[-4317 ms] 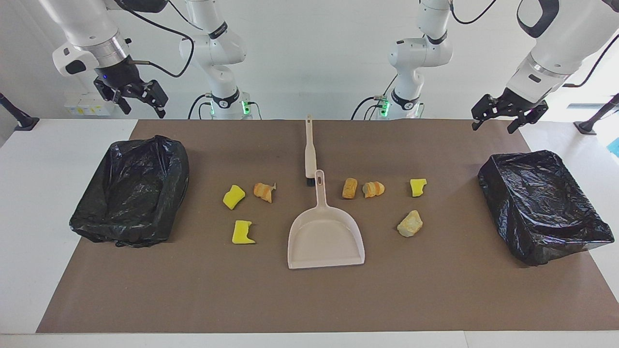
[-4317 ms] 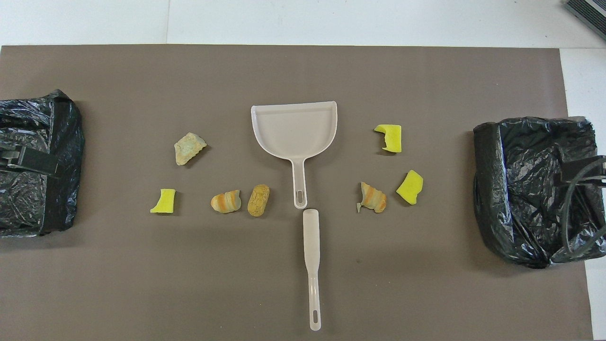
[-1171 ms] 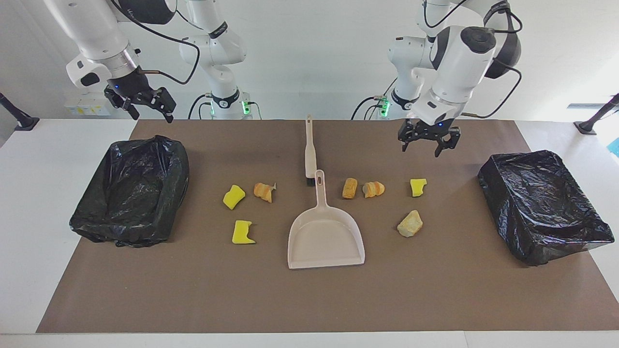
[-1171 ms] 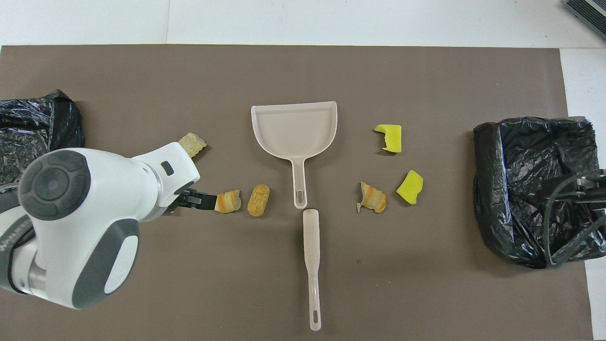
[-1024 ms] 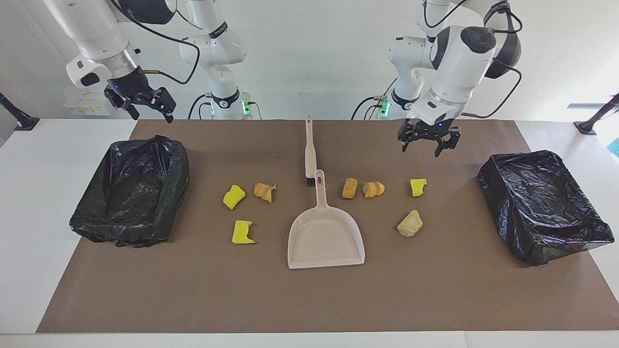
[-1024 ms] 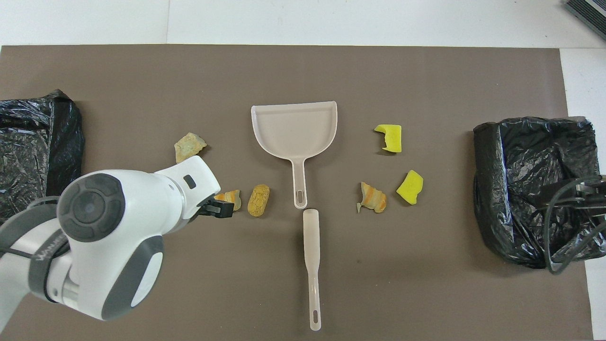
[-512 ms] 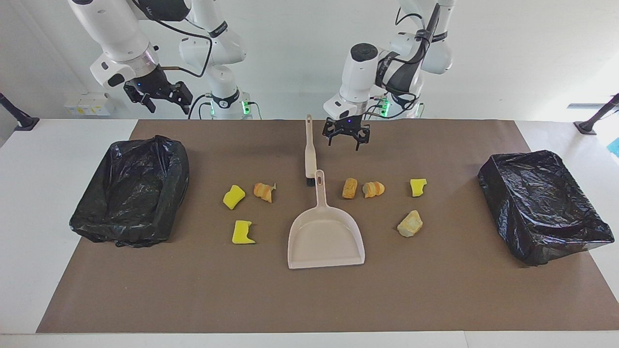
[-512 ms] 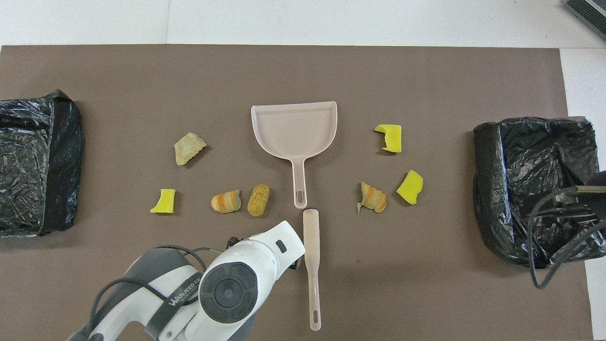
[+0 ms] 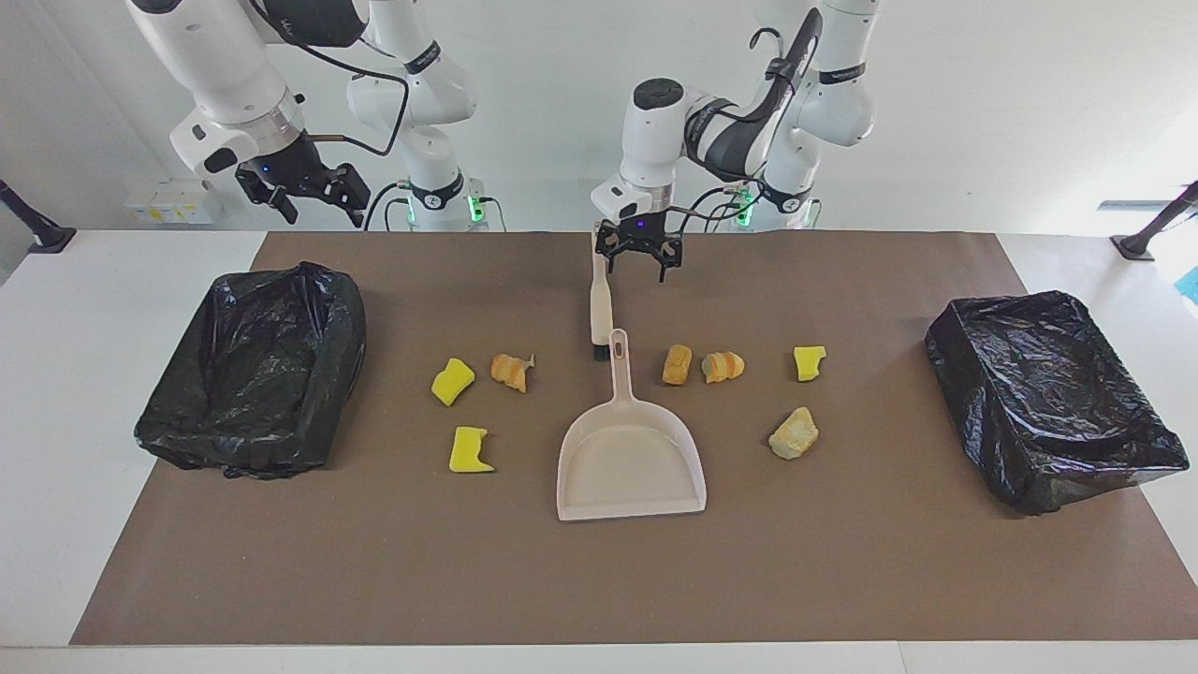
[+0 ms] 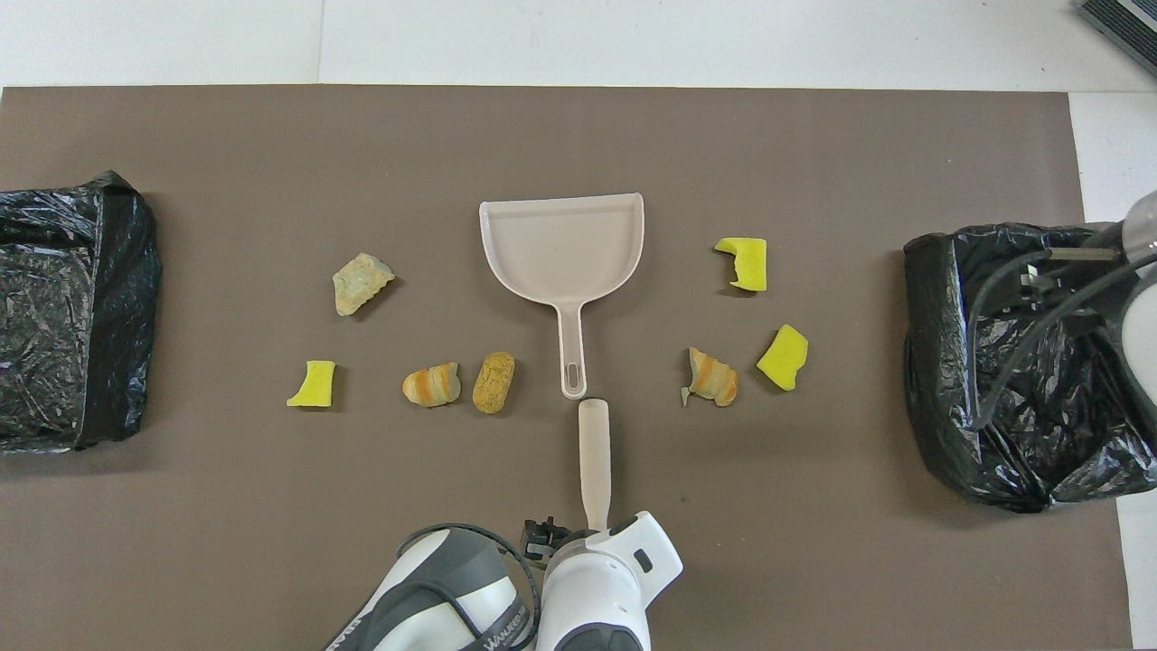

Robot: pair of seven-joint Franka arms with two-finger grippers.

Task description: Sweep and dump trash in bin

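Brown mat (image 9: 599, 580) over a white worktop (image 9: 56, 421). Facing view, by count: two bins lined with black bags — one at the right arm's end (image 9: 253, 370), one at the left arm's end (image 9: 1053, 398); one beige dustpan (image 9: 629, 459); one beige brush (image 9: 599, 304), nearer the robots than the dustpan, its head just beside the dustpan handle's tip; seven trash pieces. Trash: three yellow sponge chunks (image 9: 453, 381) (image 9: 469, 450) (image 9: 810, 362) and four orange-tan bread-like lumps (image 9: 511, 371) (image 9: 677, 364) (image 9: 723, 366) (image 9: 794, 433), loose on the mat to either side of the dustpan, none in it. Left pincer (image 9: 639, 263) hangs over the brush handle, fingers apart, empty. Right pincer (image 9: 301, 201) is raised high over its bin, fingers apart, empty.

Overhead view: same seven pieces — three yellow (image 10: 312, 383) (image 10: 743, 262) (image 10: 783, 357), four orange-tan (image 10: 362, 282) (image 10: 432, 384) (image 10: 493, 382) (image 10: 712, 377). The left arm (image 10: 597, 588) covers the brush handle's end.
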